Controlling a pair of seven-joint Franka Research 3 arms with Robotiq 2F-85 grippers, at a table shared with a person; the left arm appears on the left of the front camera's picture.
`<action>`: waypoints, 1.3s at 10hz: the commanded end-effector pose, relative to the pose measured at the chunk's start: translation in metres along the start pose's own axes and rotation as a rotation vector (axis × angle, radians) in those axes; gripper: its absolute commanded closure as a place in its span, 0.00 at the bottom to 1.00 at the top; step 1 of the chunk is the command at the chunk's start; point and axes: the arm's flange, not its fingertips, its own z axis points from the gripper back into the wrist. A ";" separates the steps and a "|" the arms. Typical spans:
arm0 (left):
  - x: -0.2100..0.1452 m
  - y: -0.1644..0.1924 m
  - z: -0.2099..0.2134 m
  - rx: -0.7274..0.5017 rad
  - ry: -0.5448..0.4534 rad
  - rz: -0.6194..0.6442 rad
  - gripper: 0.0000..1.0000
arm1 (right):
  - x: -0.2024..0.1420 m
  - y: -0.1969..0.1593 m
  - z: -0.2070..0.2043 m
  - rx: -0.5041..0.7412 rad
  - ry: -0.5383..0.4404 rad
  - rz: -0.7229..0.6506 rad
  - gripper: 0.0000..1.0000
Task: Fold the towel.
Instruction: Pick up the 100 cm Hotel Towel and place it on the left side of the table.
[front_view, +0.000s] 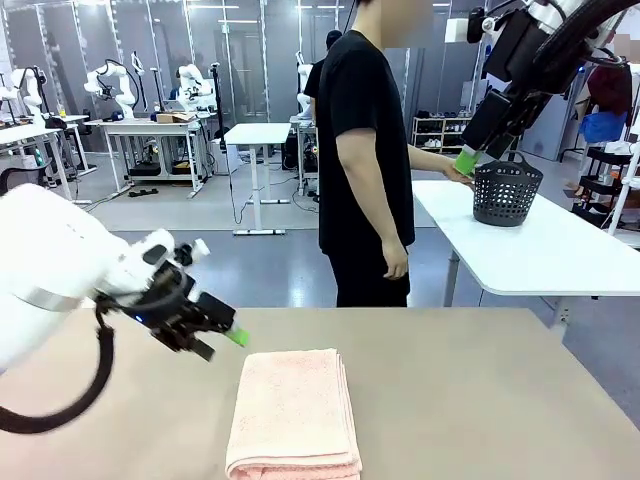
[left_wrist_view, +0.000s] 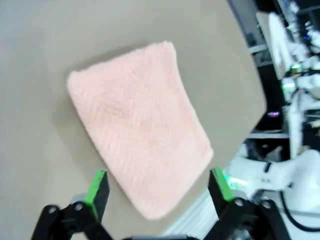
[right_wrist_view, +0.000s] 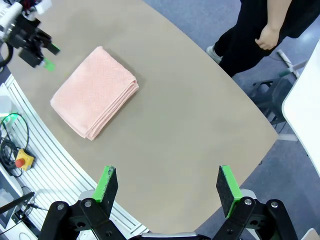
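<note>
The towel (front_view: 295, 412) is light salmon pink and lies folded into a thick rectangle on the tan table (front_view: 470, 400), near its front edge and a little left of centre. My left gripper (front_view: 226, 338) hovers open just off the towel's far left corner, nothing between its green pads. In the left wrist view the towel (left_wrist_view: 140, 125) lies below the open left gripper (left_wrist_view: 159, 187). My right gripper (front_view: 468, 160) hangs high at the upper right, open and empty. From up there the right wrist view looks past the open right gripper (right_wrist_view: 166, 184) at the towel (right_wrist_view: 95, 92) and the left gripper (right_wrist_view: 44, 55).
A person (front_view: 368, 160) in black stands at the far side, turned right, one hand on a white table (front_view: 560, 250) behind. A dark plastic basket (front_view: 507, 190) stands on that table. Bare tan surface stretches right of the towel.
</note>
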 end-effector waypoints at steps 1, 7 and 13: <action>0.009 0.021 -0.046 -0.083 -0.051 0.046 0.00 | -0.001 0.000 0.001 -0.001 0.003 -0.002 0.00; -0.025 0.037 -0.079 -0.030 -0.078 0.181 0.00 | -0.001 0.000 0.001 -0.001 0.003 -0.002 0.00; -0.018 0.041 -0.100 -0.013 0.002 0.192 0.00 | -0.001 0.000 0.001 -0.001 0.003 -0.002 0.00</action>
